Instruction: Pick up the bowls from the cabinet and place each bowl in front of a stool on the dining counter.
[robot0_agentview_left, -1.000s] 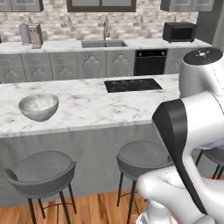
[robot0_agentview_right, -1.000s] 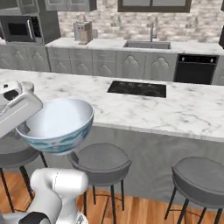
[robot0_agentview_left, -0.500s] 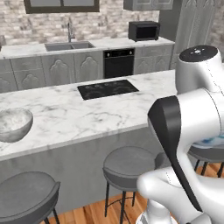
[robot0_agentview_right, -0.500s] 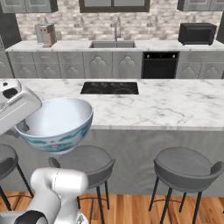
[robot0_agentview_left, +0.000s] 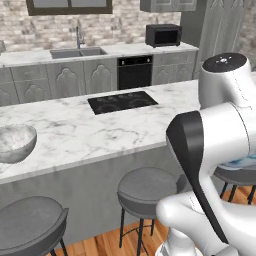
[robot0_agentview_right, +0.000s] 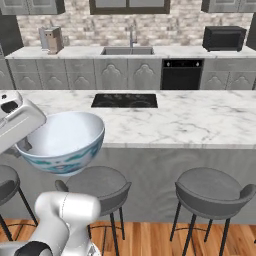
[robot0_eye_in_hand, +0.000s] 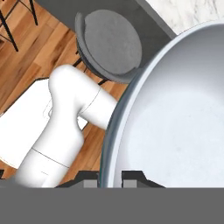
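A: Starting at the left, what sits on the dining counter (robot0_agentview_left: 90, 135)?

B: The marbled stone bowl (robot0_agentview_left: 14, 143) rests on the marble top at the far left of the left base view, with a stool (robot0_agentview_left: 31, 226) below it in front of the grey base.

A: And further along?

B: In the right base view the painted bowl (robot0_agentview_right: 62, 141) hangs in the air, in front of the counter's edge and above a stool (robot0_agentview_right: 97, 184). It is upright, white inside, with teal pattern on the outside.

A: Is it held?

B: Yes. In the hand view the gripper (robot0_eye_in_hand: 110, 175) is clamped on the bowl's rim, one finger (robot0_eye_in_hand: 132, 175) inside the wall and the other outside.

A: To the right?

B: Another stool (robot0_agentview_right: 212, 192) stands at the counter, and a black cooktop (robot0_agentview_right: 125, 100) is set into the marble.
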